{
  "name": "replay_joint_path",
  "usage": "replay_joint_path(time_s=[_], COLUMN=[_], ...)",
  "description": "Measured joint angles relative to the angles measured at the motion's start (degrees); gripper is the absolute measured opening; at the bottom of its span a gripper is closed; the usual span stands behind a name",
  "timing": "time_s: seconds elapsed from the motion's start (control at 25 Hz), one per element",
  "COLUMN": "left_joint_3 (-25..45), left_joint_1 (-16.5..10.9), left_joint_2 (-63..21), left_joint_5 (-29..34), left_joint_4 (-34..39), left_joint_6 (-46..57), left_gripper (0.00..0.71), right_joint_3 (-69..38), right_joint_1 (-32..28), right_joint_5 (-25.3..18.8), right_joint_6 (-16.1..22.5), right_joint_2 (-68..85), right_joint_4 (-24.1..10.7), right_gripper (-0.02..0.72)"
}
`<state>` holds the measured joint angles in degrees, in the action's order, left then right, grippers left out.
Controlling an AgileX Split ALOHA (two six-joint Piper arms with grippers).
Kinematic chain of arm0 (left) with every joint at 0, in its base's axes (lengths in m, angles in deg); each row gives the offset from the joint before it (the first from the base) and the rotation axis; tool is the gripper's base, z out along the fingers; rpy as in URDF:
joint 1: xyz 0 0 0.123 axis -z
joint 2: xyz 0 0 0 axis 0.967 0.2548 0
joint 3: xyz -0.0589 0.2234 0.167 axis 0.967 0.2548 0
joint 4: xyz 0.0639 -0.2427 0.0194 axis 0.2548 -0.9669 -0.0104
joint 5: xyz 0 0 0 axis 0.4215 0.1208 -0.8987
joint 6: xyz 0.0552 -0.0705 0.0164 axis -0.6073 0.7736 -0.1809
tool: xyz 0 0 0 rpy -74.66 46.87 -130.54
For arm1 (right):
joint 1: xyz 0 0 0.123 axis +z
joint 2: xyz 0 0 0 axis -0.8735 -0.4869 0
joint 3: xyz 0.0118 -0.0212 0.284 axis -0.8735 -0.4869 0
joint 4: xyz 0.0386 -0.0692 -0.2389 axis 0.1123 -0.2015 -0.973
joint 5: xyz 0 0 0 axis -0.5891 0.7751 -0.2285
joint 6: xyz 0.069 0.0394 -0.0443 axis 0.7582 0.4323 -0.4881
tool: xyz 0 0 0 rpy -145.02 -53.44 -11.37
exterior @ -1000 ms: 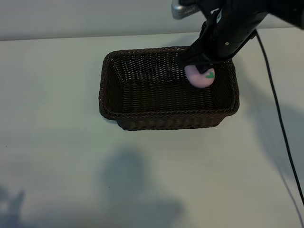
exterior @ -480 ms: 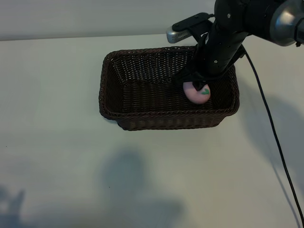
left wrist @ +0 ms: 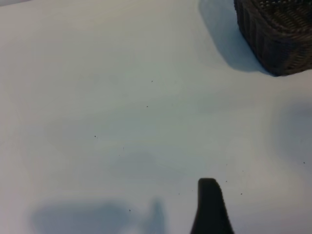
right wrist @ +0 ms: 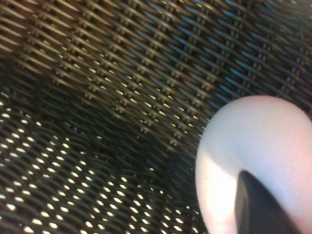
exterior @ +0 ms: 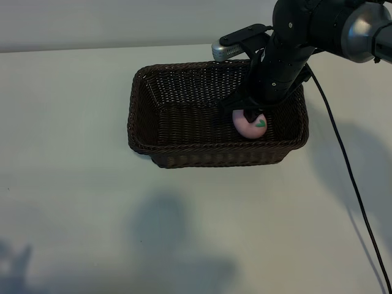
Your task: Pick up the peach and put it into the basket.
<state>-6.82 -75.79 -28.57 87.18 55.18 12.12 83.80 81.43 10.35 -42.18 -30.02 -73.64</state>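
The dark brown wicker basket (exterior: 208, 153) stands on the table in the exterior view. Inside it, low at its right end, is the pale pink peach (exterior: 248, 127) with its green leaf mark. My right gripper (exterior: 251, 115) reaches down into the basket and is closed over the top of the peach. The right wrist view shows the peach (right wrist: 243, 141) close up against the basket weave (right wrist: 122, 73), with one dark finger (right wrist: 258, 207) lying on it. Of my left gripper only one dark fingertip (left wrist: 210, 204) shows, over bare table, far from the basket corner (left wrist: 273, 34).
The right arm's black cable (exterior: 349, 177) trails across the white table (exterior: 73, 202) to the right of the basket. The back edge of the table runs behind the basket. Shadows lie on the table near its front.
The right gripper has carried the peach from above the inside of the basket's right part down and slightly left to the basket's bottom.
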Motion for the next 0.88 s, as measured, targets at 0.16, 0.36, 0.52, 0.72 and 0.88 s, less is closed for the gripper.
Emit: replay_joint_path(time_s=[0.16, 0.36, 0.52, 0.72, 0.88], left_joint_3=[0.00, 0.00, 0.00, 0.00, 0.00], left_joint_1=[0.00, 0.00, 0.00, 0.00, 0.00], left_joint_2=[0.00, 0.00, 0.00, 0.00, 0.00], left_joint_5=[0.00, 0.00, 0.00, 0.00, 0.00], left_joint_4=[0.00, 0.00, 0.00, 0.00, 0.00], left_joint_6=[0.00, 0.00, 0.06, 0.12, 0.48], left_gripper=[0.497, 0.497, 0.497, 0.497, 0.497], right_joint_3=[0.00, 0.00, 0.26, 0.56, 3.32], right_joint_1=[0.00, 0.00, 0.00, 0.00, 0.00], right_joint_5=[-0.06, -0.24, -0.25, -1.00, -2.99], right_joint_6=[-0.14, -1.27, -1.31, -1.31, -1.24], right_joint_2=[0.07, 0.77, 1.38, 1.38, 1.38], right_joint_4=[0.05, 0.58, 1.32, 1.37, 1.44], right_gripper=[0.310, 0.541, 0.594, 0.593, 0.593])
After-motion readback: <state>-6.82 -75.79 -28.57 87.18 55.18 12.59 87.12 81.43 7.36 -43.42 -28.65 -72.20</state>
